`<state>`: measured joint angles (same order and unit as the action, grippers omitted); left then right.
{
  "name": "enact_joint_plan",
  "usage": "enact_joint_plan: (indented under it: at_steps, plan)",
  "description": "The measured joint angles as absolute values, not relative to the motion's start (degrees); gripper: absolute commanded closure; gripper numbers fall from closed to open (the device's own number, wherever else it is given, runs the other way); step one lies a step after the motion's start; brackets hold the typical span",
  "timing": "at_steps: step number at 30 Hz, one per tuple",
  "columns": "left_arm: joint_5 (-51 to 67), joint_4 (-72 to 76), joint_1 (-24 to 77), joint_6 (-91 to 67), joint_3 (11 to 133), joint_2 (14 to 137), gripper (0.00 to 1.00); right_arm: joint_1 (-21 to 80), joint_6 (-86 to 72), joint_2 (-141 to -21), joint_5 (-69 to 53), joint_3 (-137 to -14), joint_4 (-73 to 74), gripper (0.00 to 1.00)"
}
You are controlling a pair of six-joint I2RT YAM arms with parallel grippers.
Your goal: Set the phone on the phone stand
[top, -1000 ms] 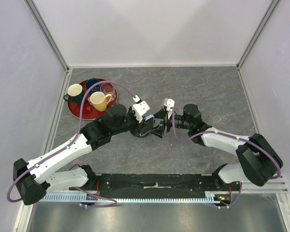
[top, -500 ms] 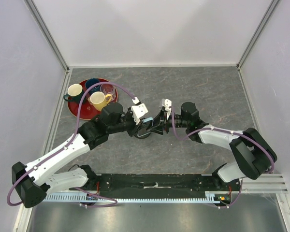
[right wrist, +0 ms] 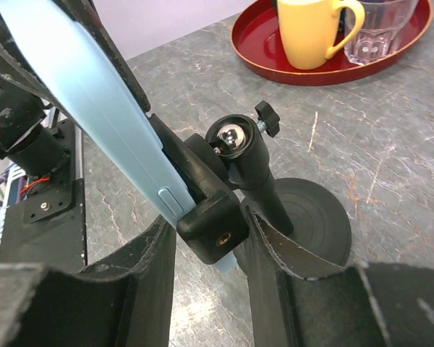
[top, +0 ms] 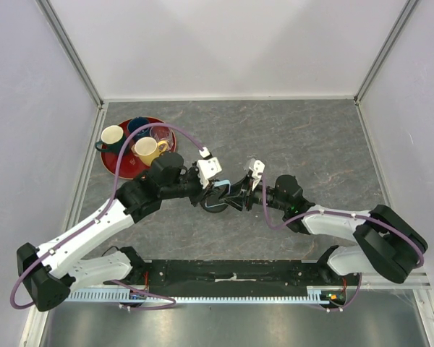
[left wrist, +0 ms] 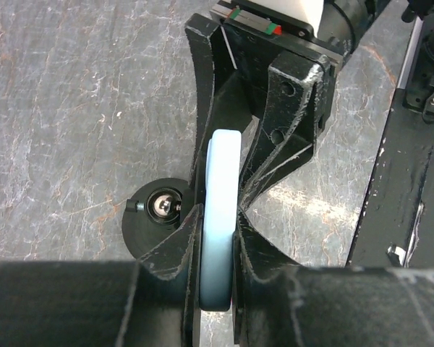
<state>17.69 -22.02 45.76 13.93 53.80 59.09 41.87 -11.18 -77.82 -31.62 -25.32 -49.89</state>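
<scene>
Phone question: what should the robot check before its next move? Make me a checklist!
1. Left hand grips the phone: ok.
2. Right hand holds the stand by its clamp: ok.
3. Phone's bottom edge fully seated in the clamp: cannot tell.
4. Stand's round base flat on the table: ok.
5. Tray of cups well away from the phone: ok.

The phone [right wrist: 105, 108] looks smooth matt plastic; the phone stand [right wrist: 315, 217] carries a shiny metal ball [right wrist: 229, 137].

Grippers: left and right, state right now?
Left gripper: closed, holding the phone.
Right gripper: closed on the clamp of the phone stand.
</scene>
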Motion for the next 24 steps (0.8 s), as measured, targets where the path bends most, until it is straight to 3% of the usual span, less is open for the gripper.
enact_joint_plan:
  at_steps: [3,5,6,8,9,12,18,24]
  plan:
    - [19.3,-21.7,45.1,14.2,53.5,59.1,0.95,43.5,-10.9,-75.7,-26.6,-24.1,-48.9,1.00]
    - [19.6,-21.2,44.9,14.3,53.4,59.2,0.86,44.1,-10.8,-75.2,-24.7,-23.7,-48.8,1.00]
    - [19.6,-21.0,44.8,14.2,53.4,59.2,0.68,44.2,-10.8,-75.1,-24.0,-23.7,-48.8,1.00]
    - [19.2,-20.7,44.7,14.0,53.3,59.3,0.56,44.3,-10.8,-75.1,-23.4,-23.7,-48.8,1.00]
    - [18.1,-20.4,44.6,13.6,53.3,59.4,0.41,44.5,-10.9,-75.1,-23.1,-23.6,-48.9,1.00]
    - [16.1,-20.0,43.4,12.2,53.2,59.6,0.17,45.1,-10.8,-75.1,-21.5,-23.6,-49.1,1.00]
    - [14.3,-18.4,40.9,9.4,50.9,54.9,0.11,45.2,-10.6,-75.0,-18.0,-23.6,-49.1,1.00]
    - [11.9,-14.8,39.8,8.4,48.3,45.7,0.12,45.3,-9.9,-74.7,-17.6,-23.4,-49.1,1.00]
